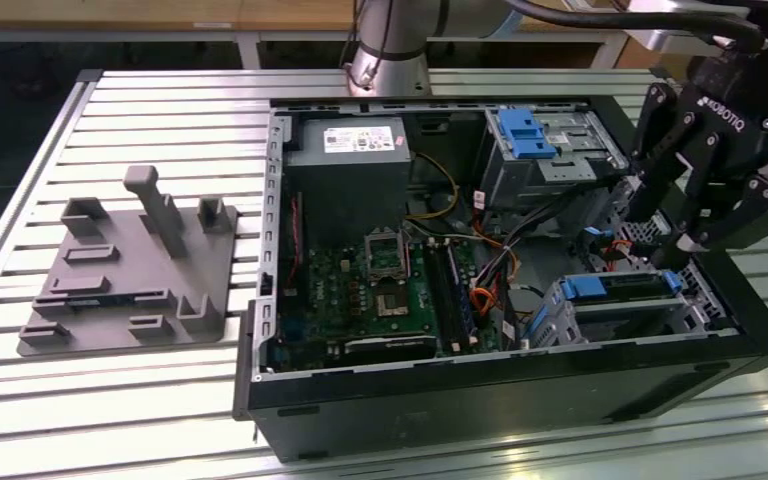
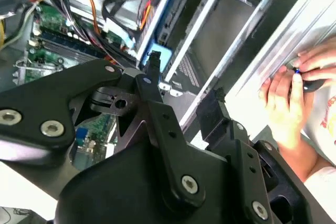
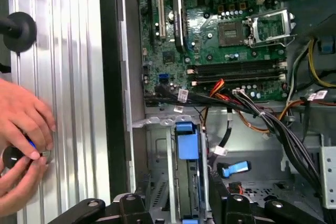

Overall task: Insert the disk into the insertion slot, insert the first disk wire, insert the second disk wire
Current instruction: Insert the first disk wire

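Table: a slatted aluminium top [image 1: 157, 120] carries an open black computer case [image 1: 491, 390] lying on its side, with a grey moulded fixture [image 1: 131, 280] beside it on the exterior view's left.
Exterior view: takes in the whole case, with the power supply [image 1: 347, 150], the motherboard [image 1: 384, 290] and a taller cage [image 1: 531, 135] with a blue latch at the far end.
Wrist views: a person's hands [image 3: 23, 145] [image 2: 291, 93] rest on the slats just beside the case wall, pinching a small dark object.
Disk: the disk [image 1: 620, 286] [image 3: 187, 142] sits in the insertion slot [image 1: 631, 318], in the near corner on the exterior view's right, its blue carrier end showing at the mouth.
Loose lead: a blue plug [image 3: 236, 168] lies on the case floor near the slot, apart from the disk.
Arm: the arm [image 1: 387, 50] rises at the table's far edge and its wrist points downward over the case.
Gripper: the gripper [image 1: 671, 228] [image 2: 184, 80] hovers above the slot, fingers spread apart, nothing between them and touching nothing.
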Action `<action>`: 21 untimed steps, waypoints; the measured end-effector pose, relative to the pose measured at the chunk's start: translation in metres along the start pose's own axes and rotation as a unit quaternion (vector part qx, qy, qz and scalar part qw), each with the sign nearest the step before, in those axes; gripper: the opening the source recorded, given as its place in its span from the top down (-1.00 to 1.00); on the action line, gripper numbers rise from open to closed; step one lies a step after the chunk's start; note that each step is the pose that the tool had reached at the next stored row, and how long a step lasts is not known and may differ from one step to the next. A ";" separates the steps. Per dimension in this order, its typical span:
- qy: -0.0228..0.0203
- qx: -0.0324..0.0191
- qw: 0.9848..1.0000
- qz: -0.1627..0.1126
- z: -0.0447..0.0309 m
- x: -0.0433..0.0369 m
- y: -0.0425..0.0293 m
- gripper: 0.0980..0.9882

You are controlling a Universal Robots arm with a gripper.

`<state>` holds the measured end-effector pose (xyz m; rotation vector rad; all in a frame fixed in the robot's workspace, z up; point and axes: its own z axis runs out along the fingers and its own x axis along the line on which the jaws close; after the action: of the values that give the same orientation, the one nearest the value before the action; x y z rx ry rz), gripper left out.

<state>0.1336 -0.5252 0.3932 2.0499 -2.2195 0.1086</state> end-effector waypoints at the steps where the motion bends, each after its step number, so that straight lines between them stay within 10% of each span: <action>1: 0.000 0.000 1.000 0.000 -0.0001 -0.0011 -0.0041 -0.04; 7: 0.003 -0.004 1.000 0.000 0.0000 -0.0057 -0.0269 -0.04; 14: 0.045 -0.001 0.999 0.001 -0.0002 -0.0210 -0.0300 -0.04; 21: 0.049 -0.002 0.999 0.001 0.0042 -0.0410 -0.0354 -0.04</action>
<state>0.1719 -0.4881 0.3825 1.9942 -2.1626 0.2004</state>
